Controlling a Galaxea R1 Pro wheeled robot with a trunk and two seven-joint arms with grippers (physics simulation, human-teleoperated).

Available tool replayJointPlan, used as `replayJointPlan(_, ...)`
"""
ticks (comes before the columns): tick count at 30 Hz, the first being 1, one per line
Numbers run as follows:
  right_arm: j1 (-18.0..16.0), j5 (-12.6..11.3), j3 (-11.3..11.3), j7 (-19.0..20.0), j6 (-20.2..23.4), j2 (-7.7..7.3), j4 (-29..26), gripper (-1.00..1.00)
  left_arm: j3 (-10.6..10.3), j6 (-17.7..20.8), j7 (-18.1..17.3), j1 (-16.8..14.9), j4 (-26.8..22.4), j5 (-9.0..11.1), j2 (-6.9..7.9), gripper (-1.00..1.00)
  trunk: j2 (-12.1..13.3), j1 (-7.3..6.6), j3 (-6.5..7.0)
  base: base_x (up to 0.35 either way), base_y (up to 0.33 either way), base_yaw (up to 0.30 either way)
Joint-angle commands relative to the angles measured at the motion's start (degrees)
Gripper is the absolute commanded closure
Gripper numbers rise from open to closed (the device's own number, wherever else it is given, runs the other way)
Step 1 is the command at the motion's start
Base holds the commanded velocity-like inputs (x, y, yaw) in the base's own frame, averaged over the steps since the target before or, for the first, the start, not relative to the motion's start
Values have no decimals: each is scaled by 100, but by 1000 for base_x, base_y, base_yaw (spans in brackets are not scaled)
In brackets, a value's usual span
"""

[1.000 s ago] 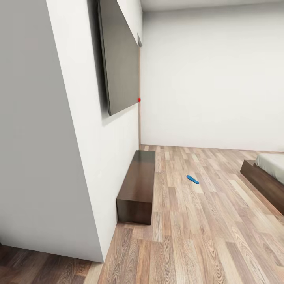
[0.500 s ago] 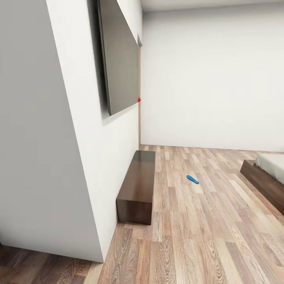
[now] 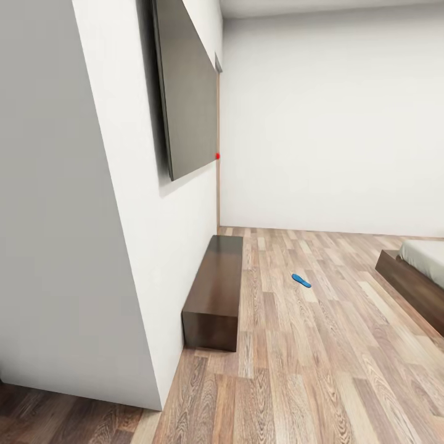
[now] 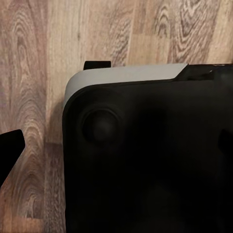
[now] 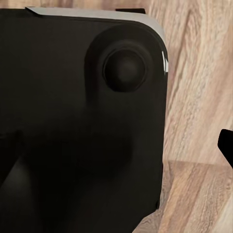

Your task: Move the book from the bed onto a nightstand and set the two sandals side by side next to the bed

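Fingers' state cannot be told; one blue sandal (image 3: 301, 280) lies on floor (image 3: 320, 357).

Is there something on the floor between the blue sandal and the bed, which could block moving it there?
Nothing visible does. In the head view the sandal lies alone on the wood floor, and only bare boards run from it to the bed at the right. The low dark cabinet stands on the opposite side, against the wall.
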Motion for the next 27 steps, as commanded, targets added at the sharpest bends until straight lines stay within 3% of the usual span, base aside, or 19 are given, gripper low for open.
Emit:
replayJointPlan(1, -2, -4, -2, 2, -1, 2, -9, -100, 1, -13, 0, 0, -2, -1, 0, -100, -3, 0, -5, 0, 0, 0)
replayJointPlan(9, -2, -9, -2, -2, 0, 7, -21, -100, 1, -8, 1, -1, 1, 6, -1, -100, -3, 0, -4, 0, 0, -42)
replayJointPlan(27, -2, -13, -2, -1, 1, 9, -19, -100, 10, -14, 1, 1, 1, 6, -1, -100, -3, 0, 68, 0, 0, -264)
